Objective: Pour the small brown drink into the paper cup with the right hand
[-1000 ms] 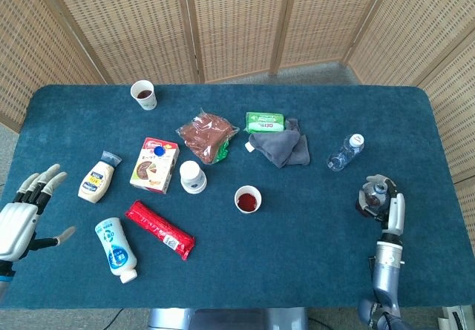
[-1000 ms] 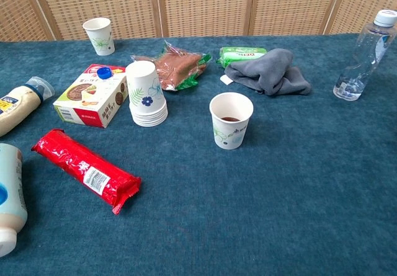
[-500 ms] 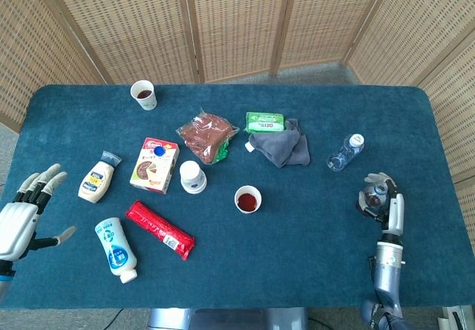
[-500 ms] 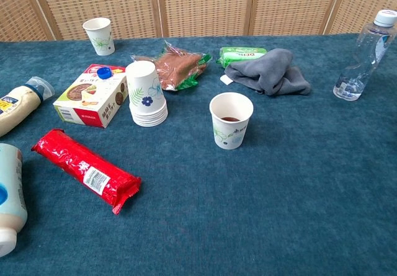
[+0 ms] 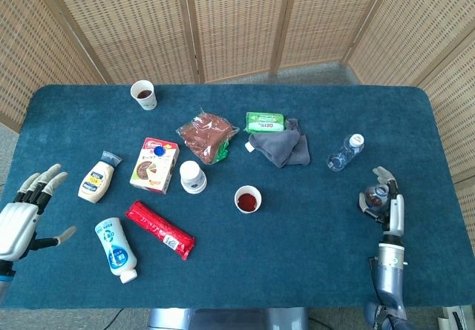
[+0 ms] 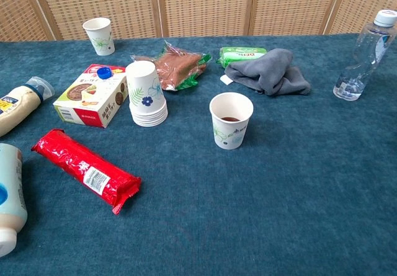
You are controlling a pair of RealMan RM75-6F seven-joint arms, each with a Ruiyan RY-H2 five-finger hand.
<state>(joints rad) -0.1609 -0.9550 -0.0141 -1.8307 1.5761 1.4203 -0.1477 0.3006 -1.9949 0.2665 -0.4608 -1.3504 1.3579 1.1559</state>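
A paper cup with brown liquid in it stands upright mid-table; in the chest view this cup is at centre. A second small cup of brown drink stands at the far left, and shows too in the chest view. My right hand hovers near the table's right front, well right of the middle cup, fingers loosely curled around a clear object. At the left front edge my left hand is empty with its fingers spread. Neither hand shows in the chest view.
A stack of paper cups stands beside a snack box. A red packet, two lying sauce bottles, a brown bag, a green pack, a grey cloth and a water bottle are spread about.
My right hand has drifted slightly toward the front right, and its fingers have uncurled a little. The left hand and the objects have stayed put.
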